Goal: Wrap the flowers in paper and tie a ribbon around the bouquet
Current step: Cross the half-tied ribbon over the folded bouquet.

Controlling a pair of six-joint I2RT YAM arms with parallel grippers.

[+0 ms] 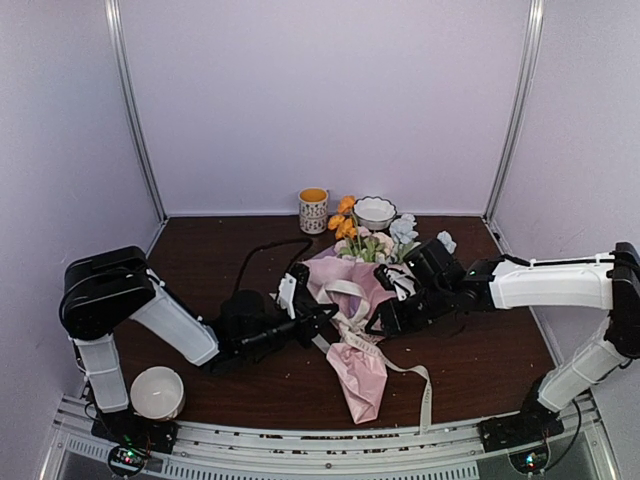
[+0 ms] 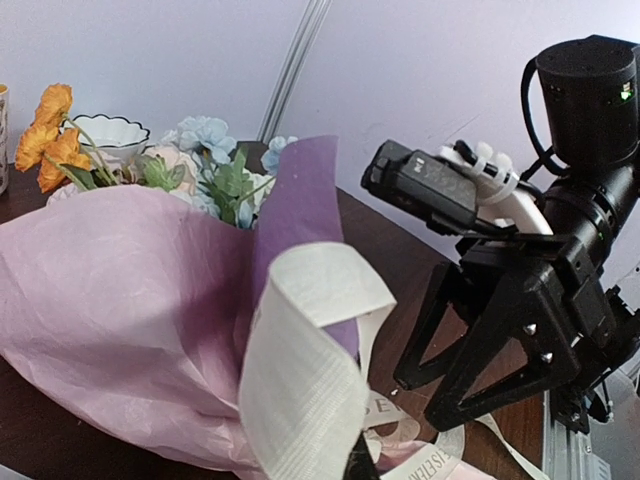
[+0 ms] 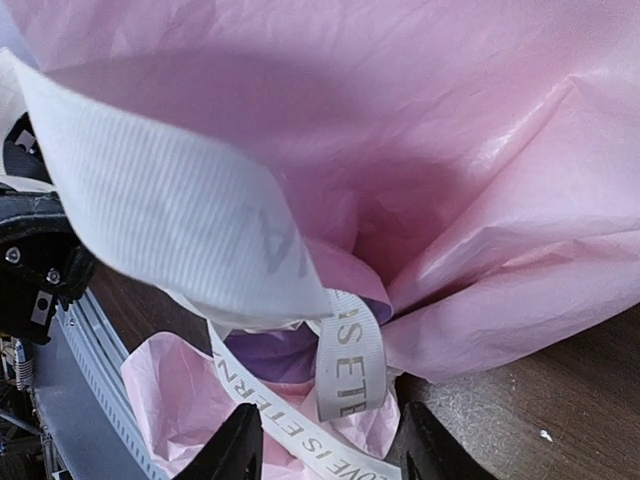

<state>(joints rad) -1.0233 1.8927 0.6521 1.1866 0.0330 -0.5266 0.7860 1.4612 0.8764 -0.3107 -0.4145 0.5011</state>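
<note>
Evidently tying is under way: the ribbon loops around the neck of the bouquet, flowers toward twelve o'clock. The left gripper, at nine o'clock, looks pinched closed on the ribbon. The right gripper, at three, stands open astride it. Next, it should grasp the loose end and cinch.

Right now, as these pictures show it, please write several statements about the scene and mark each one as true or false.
1. The flowers sit at the far end of the bouquet. True.
2. The right gripper is clamped on the paper. False: its jaws stand open, with the ribbon passing between them.
3. A mug stands at the back of the table. True.
4. The ribbon lies beside the bouquet without touching it. False: it loops around the paper.
5. The plain white bowl stands by the right arm's base. False: it stands by the left arm's base.
</note>
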